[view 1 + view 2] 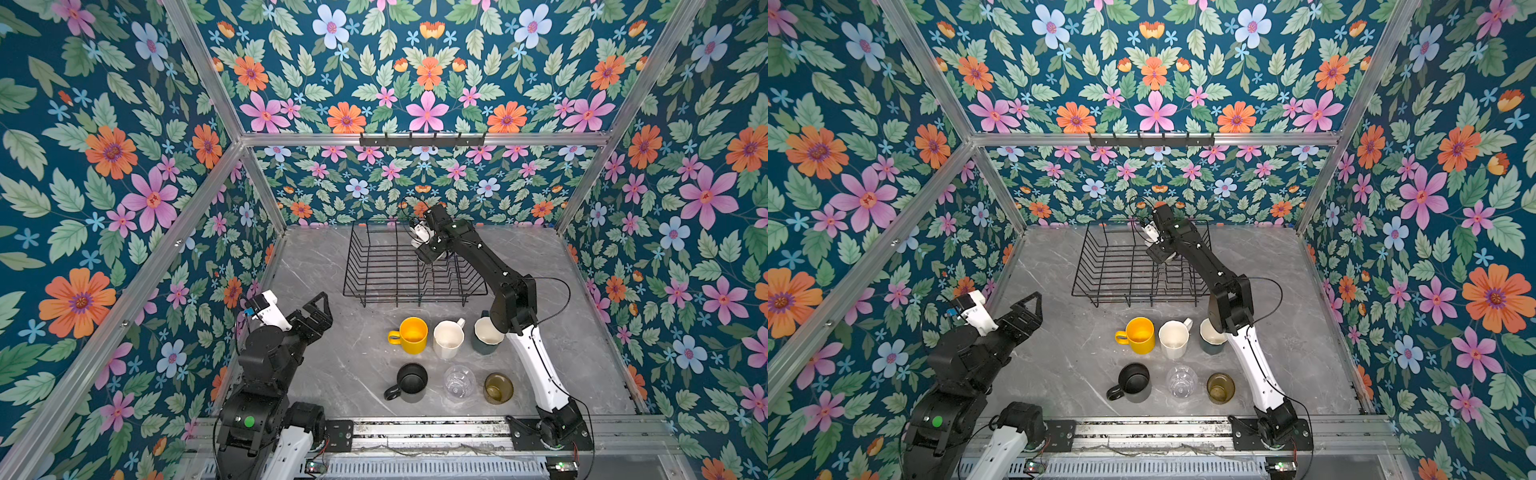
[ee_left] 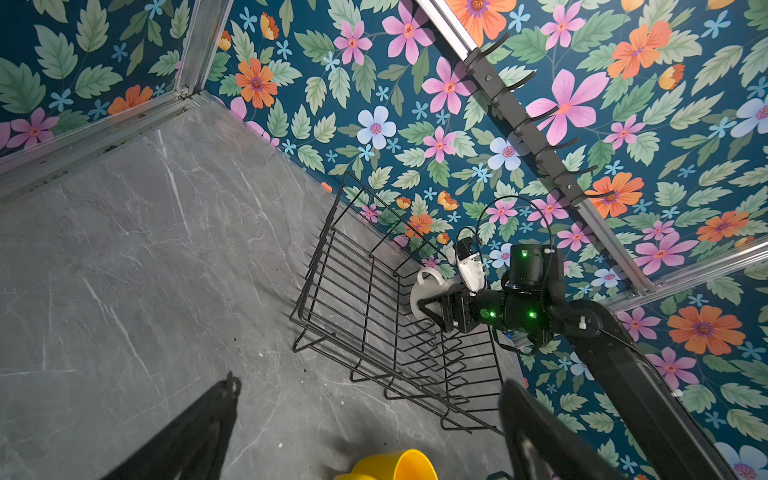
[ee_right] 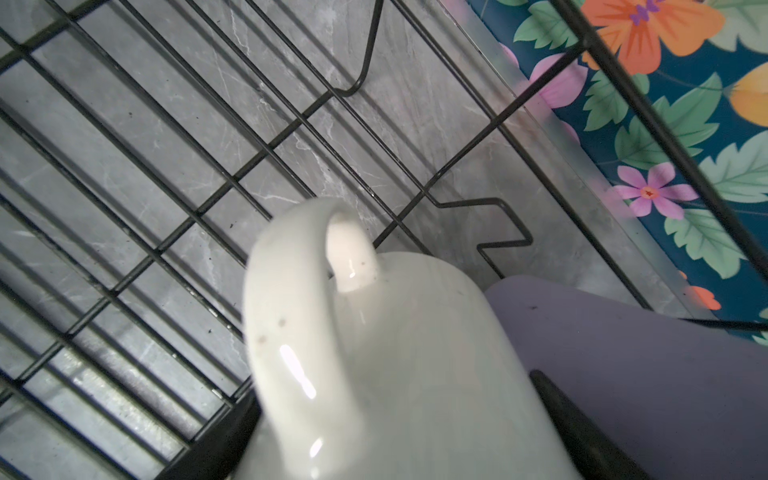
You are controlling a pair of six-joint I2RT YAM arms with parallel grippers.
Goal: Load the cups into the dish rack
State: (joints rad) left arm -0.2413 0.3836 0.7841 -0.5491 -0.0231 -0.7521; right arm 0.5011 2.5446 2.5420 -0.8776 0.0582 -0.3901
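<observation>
My right gripper (image 3: pixel 395 424) is shut on a white mug (image 3: pixel 395 353), its fingers on either side of the body, low inside the black wire dish rack (image 1: pixel 374 266) near the middle of its far side. A lilac tumbler (image 3: pixel 644 374) stands in the rack right beside the mug. In the left wrist view the mug (image 2: pixel 419 295) shows handle up in the gripper (image 2: pixel 432 309). On the table in front of the rack stand yellow (image 1: pixel 413 334), cream (image 1: pixel 448 338), dark green (image 1: pixel 486 334) and black (image 1: pixel 411 382) mugs, a clear glass (image 1: pixel 459 381) and an amber glass (image 1: pixel 498 387). My left gripper (image 1: pixel 318 309) hangs open and holds nothing, left of the yellow mug.
The right arm's elbow (image 1: pixel 513 301) hangs over the dark green mug. A black hook rail (image 1: pixel 422 140) is fixed to the back wall above the rack. Floral walls close the grey marble table (image 1: pixel 324 374) on three sides.
</observation>
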